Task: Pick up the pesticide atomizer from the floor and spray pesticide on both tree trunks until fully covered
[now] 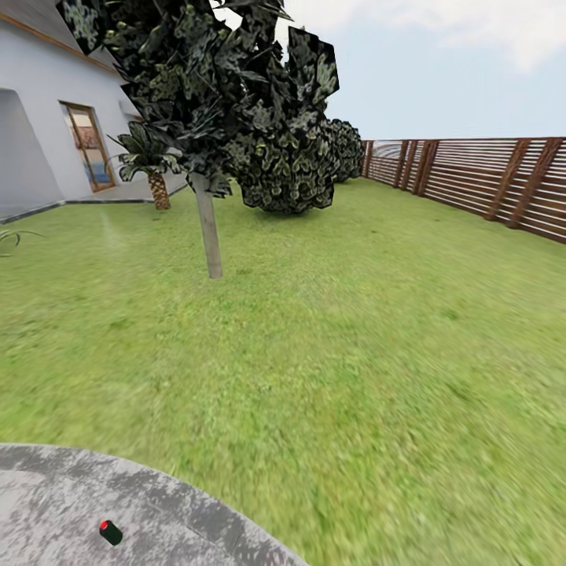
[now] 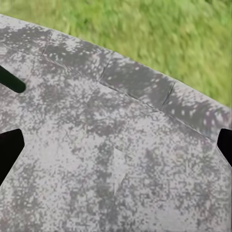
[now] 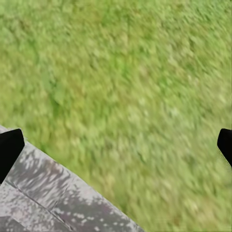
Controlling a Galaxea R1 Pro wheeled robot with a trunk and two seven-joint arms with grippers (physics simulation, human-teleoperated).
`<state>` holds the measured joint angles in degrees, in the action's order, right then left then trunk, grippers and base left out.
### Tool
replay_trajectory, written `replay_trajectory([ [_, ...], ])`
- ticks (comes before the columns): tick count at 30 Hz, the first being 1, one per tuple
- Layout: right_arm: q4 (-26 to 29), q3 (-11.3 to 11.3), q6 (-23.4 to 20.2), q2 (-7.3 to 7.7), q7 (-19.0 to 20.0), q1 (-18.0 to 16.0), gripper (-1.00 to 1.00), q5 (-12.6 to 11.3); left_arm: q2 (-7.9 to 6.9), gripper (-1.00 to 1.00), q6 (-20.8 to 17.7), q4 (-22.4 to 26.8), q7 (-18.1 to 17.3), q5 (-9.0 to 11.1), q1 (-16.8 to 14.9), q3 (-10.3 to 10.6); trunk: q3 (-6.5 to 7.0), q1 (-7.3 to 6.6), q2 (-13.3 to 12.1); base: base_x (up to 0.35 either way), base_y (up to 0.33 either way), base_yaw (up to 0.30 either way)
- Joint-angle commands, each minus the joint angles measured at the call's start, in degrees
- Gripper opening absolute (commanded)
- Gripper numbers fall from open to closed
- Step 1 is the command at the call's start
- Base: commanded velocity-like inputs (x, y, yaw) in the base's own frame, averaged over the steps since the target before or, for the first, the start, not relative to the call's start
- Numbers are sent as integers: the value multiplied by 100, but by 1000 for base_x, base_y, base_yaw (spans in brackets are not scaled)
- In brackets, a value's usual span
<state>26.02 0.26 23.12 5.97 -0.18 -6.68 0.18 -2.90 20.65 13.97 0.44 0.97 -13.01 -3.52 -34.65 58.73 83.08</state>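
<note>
While the pesticide atomizer [image 1: 111, 532] stands untouched on the blotched grey concrete floor [image 1: 55, 503], at about seven o'clock in the head view, nothing has been picked up yet. Its red-dotted cap faces upward, and it sits well inside the curved edge of the paving, apart from the lawn [image 1: 330, 330].

At roughly eleven o'clock, well across the grass, a tree trunk [image 1: 208, 228] rises pale and bare under a dark leafy crown. Round bushes [image 1: 287, 169] sit beyond it, a brown slatted fence [image 1: 487, 181] runs off at two o'clock, and a white house [image 1: 47, 134] stands at ten o'clock.

The left gripper [image 2: 116, 145] has its fingers spread wide over bare concrete, pinching nothing; the right gripper [image 3: 116, 145] is likewise spread, over the seam between paving and grass.

The risk, as I judge it, lies in the reach: the atomizer is slim and upright, so a finger arriving off-centre could tip it and send it rolling. It is also low and close to the base, which may force an awkward, steep approach.
</note>
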Motion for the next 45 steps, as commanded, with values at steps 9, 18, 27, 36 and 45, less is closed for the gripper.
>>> replay_trajectory([
  [9, 0, -1, 0, 0, 0, 0, 100, -1, 0, 100, -1, 0, 0, 1, 0, -8, -54, 0, 0, 293, -147, 0],
  [18, 0, 0, 0, 0, 8, 0, 100, -1, 0, 100, -3, 0, 0, 2, 0, -9, -57, 0, 0, 278, -166, 0],
  [27, 0, 0, 0, -6, 9, 0, 100, 0, 0, 100, -3, 0, 0, 0, 0, -8, -57, 0, 0, 278, -166, 0],
  [36, 0, 0, 0, -8, 8, 0, 100, 2, 0, 100, -2, 0, 0, 0, 0, -9, -57, 0, 0, 278, -166, 23],
  [45, 0, 0, 0, -8, 3, 0, 100, 2, 0, 100, -3, 0, 0, 0, 0, -9, -57, 0, 0, 278, -166, 208],
])
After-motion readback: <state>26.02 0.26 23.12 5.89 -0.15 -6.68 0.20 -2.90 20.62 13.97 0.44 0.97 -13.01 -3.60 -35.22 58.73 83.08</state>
